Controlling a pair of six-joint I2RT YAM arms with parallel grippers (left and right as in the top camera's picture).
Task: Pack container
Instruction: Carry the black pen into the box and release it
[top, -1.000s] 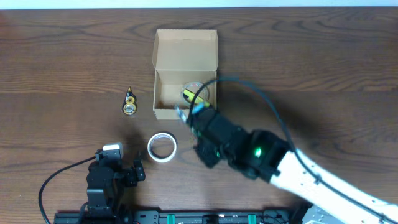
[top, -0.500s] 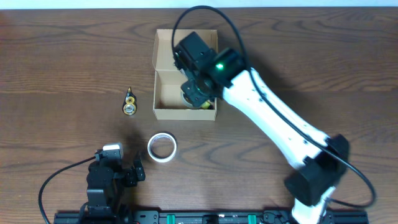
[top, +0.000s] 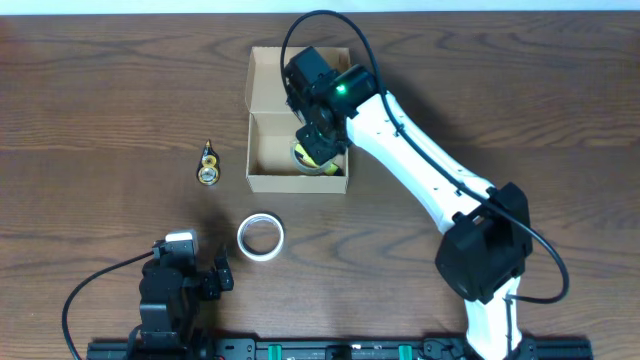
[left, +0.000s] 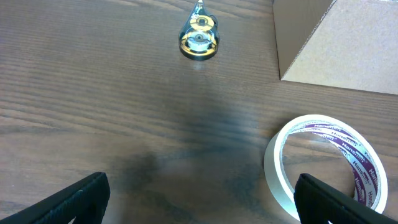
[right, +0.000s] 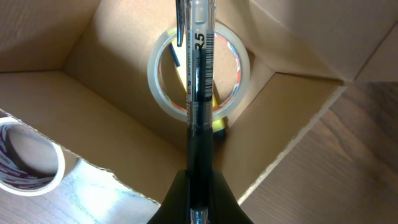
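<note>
The right fingers (right: 177, 208) pinch 1 pen (right: 200, 93), aimed into the box (top: 270, 80) at upper centre, likely for release beside the tape roll (right: 155, 68). The left fingers (left: 68, 199) are spread, idle.

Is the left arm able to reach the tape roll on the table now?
Probably yes: the left gripper stands open and the tape roll lies just ahead, nothing between them.

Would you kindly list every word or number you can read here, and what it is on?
"Hansmen" (blurred, spelling unsure), purple, repeated inside the white tape roll.
"35", beside an unreadable barcode, on the pen.
Container: no text visible.
</note>
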